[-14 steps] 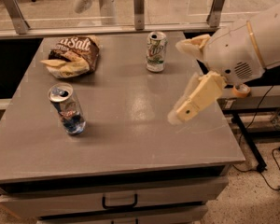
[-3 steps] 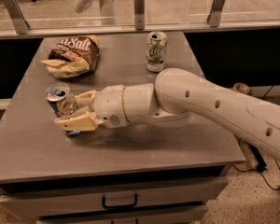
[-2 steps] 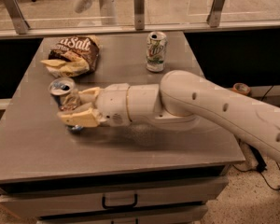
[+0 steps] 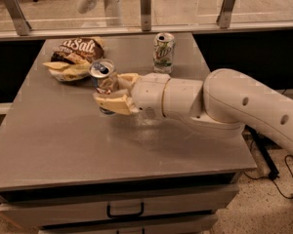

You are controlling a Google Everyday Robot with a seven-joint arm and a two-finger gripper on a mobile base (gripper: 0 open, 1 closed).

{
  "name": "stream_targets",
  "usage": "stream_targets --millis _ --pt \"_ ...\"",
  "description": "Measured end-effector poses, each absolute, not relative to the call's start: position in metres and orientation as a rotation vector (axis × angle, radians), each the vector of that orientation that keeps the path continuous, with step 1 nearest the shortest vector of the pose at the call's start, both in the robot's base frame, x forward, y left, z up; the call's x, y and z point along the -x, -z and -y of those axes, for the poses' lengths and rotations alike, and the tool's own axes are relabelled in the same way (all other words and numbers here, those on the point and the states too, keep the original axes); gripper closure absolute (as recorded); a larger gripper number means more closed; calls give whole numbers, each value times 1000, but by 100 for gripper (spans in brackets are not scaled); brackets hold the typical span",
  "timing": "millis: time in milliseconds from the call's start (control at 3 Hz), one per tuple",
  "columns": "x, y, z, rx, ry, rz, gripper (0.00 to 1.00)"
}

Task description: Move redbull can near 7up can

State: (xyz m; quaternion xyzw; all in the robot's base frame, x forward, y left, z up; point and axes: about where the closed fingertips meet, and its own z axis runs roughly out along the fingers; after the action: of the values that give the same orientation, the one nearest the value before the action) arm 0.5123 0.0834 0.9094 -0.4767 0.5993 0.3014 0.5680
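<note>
One redbull can [image 4: 103,76] moved toward one 7up can [image 4: 163,52]; gripper [image 4: 107,89] jaws clamp it mid-table.

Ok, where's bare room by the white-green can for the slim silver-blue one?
Bare grey table lies between the white-green 7up can and the brown chip bag, also right of that can. The gripper, shut on the slim silver-blue redbull can, crowds the middle left.
</note>
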Motion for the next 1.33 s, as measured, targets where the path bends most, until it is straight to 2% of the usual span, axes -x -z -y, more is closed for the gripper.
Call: stream_targets --millis 667,1333 --pt "-522 -908 -71 1085 -656 -1433 100" --pt "-558 -920 3 985 -447 -1511 100"
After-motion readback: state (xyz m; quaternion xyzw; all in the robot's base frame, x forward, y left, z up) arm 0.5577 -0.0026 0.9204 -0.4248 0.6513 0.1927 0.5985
